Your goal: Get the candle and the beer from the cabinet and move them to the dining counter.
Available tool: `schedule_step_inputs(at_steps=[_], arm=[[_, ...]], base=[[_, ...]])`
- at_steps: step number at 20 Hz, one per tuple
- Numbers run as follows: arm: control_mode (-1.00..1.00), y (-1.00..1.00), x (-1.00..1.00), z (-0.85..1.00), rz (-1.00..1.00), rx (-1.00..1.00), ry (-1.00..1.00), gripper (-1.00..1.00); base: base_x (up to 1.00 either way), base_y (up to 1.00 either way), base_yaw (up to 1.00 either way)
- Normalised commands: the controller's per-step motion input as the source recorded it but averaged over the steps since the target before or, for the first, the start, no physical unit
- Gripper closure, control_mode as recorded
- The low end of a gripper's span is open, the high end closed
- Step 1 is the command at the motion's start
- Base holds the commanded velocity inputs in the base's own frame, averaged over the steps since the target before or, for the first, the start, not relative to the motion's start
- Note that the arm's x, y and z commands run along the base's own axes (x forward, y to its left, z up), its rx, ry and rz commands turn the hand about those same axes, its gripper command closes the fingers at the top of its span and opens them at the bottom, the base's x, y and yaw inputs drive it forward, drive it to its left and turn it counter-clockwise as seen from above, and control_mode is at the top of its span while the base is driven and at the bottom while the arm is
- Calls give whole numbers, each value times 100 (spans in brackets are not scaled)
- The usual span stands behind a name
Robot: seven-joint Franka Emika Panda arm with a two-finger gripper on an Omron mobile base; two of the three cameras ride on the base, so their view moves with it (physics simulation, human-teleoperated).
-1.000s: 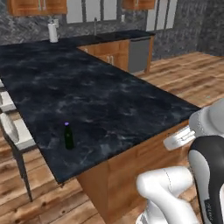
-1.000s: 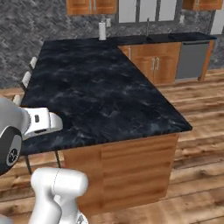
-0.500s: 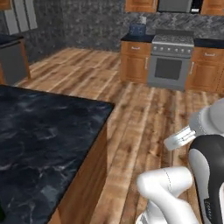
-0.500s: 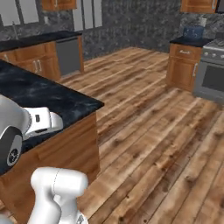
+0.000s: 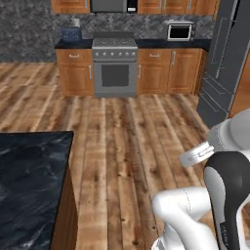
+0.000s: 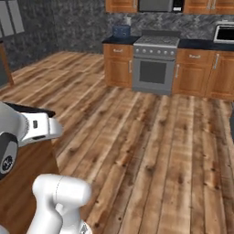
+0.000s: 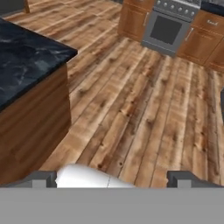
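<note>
So on the far left you've got the corner of the long black marble-look kitchen island with white veining [image 5: 29, 185], sitting on its wood base, and the bit of top that's in frame is bare stone; in the hand view the same corner [image 7: 30, 52] pokes in from the left with the brown side panel under it. Moving right it's all open wood plank floor [image 5: 127, 141] stretching back to the far wall. Against that wall there's a run of warm brown wood base cabinets [image 5: 73, 71] with a dark top, a small blue-grey toaster-looking box [image 5: 71, 34] sitting on it, then a stainless steel stove with a dark oven window [image 5: 114, 68] in the middle, and more brown cabinets [image 5: 171, 71] to the right with a small silver microwave [image 5: 179, 31] on top. Furthest right is a tall dark grey fridge [image 5: 227, 58]. The candle and the beer bottle, can't place either one from these shots. The robot's white arm with dark joints [image 5: 224, 180] is tucked up in the lower right of the left base view. The hand [image 7: 111, 178] is spread as wide as it goes, its dark fingertips [image 7: 43, 178] far apart at the bottom of the hand view, nothing between them, just floor beyond.
</note>
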Motion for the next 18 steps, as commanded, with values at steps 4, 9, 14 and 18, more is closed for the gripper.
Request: schedule_step_inputs(at_steps=[4,9,14,18], arm=[[100,0,0,0,0,0,0,-100],[100,0,0,0,0,0,0,-100],[100,0,0,0,0,0,0,-100],[100,0,0,0,0,0,0,-100]], base=[[66,16,-25],[75,20,-16],[78,19,-13],[82,18,-11]])
